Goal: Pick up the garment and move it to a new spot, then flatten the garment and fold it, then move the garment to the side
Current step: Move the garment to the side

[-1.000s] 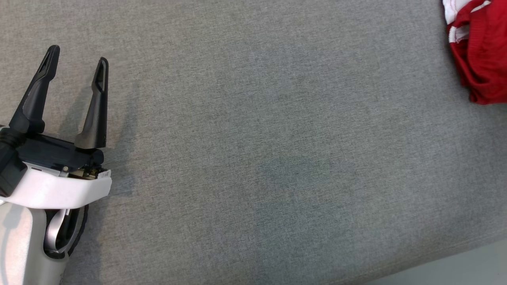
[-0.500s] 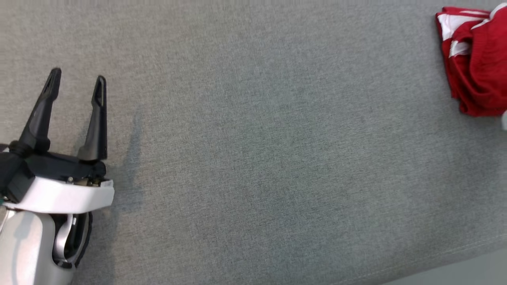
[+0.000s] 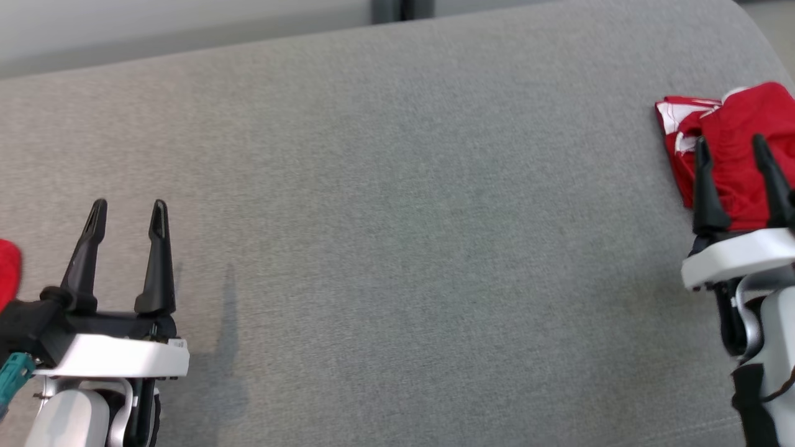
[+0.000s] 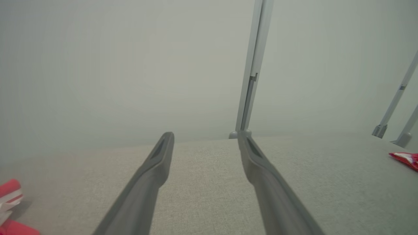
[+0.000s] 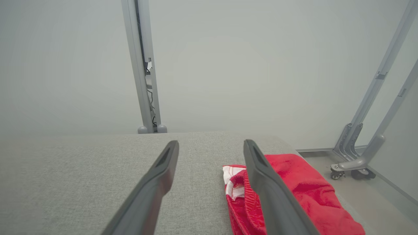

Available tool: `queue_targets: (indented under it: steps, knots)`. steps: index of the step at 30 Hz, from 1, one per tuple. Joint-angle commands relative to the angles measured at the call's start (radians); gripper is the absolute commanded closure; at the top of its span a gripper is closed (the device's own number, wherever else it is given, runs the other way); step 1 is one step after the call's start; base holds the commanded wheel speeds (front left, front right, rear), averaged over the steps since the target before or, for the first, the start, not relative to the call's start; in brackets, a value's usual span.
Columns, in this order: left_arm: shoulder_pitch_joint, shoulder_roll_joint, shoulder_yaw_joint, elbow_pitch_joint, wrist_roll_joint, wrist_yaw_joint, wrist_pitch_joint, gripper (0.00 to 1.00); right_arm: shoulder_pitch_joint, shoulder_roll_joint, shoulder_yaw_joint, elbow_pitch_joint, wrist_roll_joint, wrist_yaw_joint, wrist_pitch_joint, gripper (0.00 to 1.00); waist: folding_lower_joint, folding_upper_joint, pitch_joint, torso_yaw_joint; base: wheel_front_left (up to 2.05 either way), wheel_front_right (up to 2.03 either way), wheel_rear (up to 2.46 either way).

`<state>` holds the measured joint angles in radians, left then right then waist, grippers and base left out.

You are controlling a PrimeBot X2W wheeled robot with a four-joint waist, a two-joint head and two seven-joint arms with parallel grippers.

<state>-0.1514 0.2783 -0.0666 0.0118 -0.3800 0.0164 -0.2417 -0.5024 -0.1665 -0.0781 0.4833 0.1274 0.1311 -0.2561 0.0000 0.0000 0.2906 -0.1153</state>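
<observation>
The garment (image 3: 726,149) is red with white trim and lies folded in a bunch at the right end of the grey cushioned surface (image 3: 397,217). The right wrist view shows the garment (image 5: 303,195) low on the right. My right gripper (image 3: 733,146) hovers over its near edge, open, with nothing between the fingers. In its own view the right gripper (image 5: 210,145) has its right finger (image 5: 271,195) over the cloth. My left gripper (image 3: 128,208) stands open and empty at the lower left. The left gripper (image 4: 205,137) points toward the far edge of the surface.
Another red and white cloth (image 3: 7,270) peeks in at the left edge, also low left as the cloth (image 4: 9,209) in the left wrist view. A grey metal post (image 5: 143,71) and a wheeled frame (image 5: 356,160) stand beyond the surface. The surface's rounded right end (image 3: 761,37) drops off to the floor.
The head camera has tilted up, shifting the whole picture downward. My right gripper has come into view by the garment, open. The left gripper stays open.
</observation>
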Motion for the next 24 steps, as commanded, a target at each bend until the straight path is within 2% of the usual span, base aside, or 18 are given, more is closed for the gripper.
queue_targets:
  steps: [1,12,24]
  knots:
    - [0.018,-0.001,0.009,0.009,-0.009,0.006,-0.006,0.00,0.032,0.013,0.008,-0.031,0.010,-0.001,0.007,0.00,0.0000,0.0000,-0.061,0.053,0.00,0.00,0.00]
    - [0.122,-0.003,0.017,0.054,-0.014,0.013,-0.015,0.00,0.248,0.076,0.051,-0.228,0.029,-0.001,0.090,0.00,0.0000,0.0000,-0.192,0.157,0.00,0.00,0.00]
    - [0.214,0.003,-0.008,0.055,0.002,0.037,0.020,0.00,0.456,0.091,0.073,-0.353,0.042,-0.001,0.164,0.00,0.0000,0.0000,-0.299,0.181,0.00,0.00,0.00]
